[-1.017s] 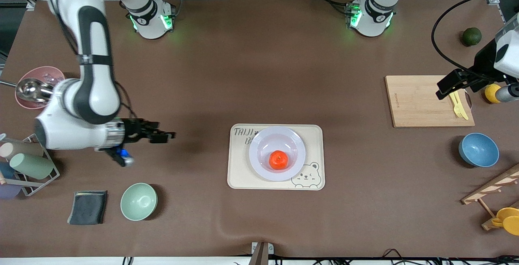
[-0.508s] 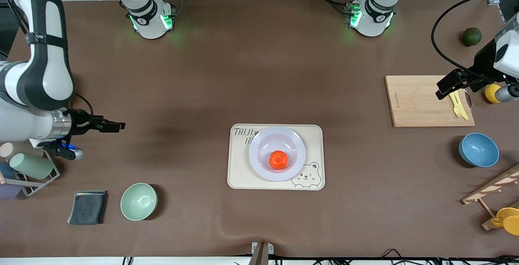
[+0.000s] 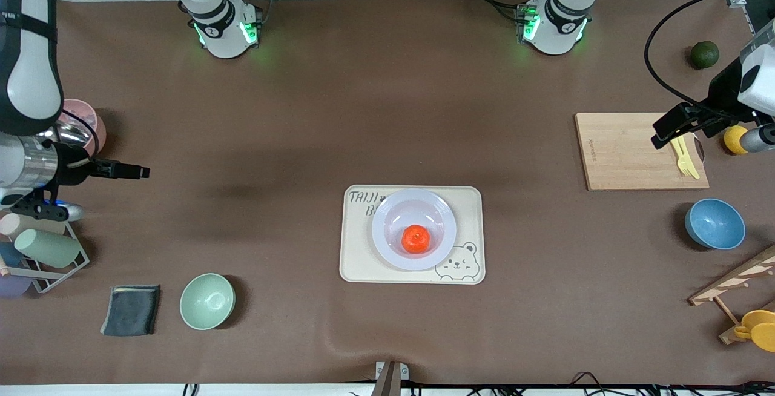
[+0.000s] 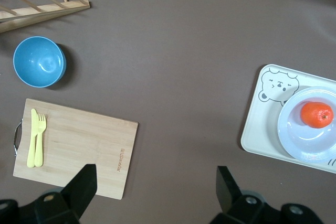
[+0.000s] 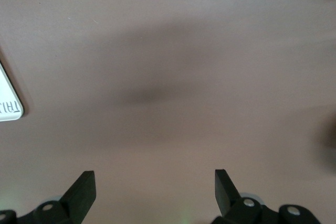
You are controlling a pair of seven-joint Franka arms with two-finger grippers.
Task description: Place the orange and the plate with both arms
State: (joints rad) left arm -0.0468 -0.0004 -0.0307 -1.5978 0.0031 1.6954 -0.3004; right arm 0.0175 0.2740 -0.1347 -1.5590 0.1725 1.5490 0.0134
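White arms raised, grippers [image 3: 666, 132] [image 3: 136, 171] spread.

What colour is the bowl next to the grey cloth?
The bowl is pale green, clearest in the front view.

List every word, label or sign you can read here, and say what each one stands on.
"THIJI": top line printed on the cream bear tray; the plate covers whatever follows.
"B": start of the tray's second line; the rest is hidden under the plate.
Small mark on the wooden cutting board: too small to read.
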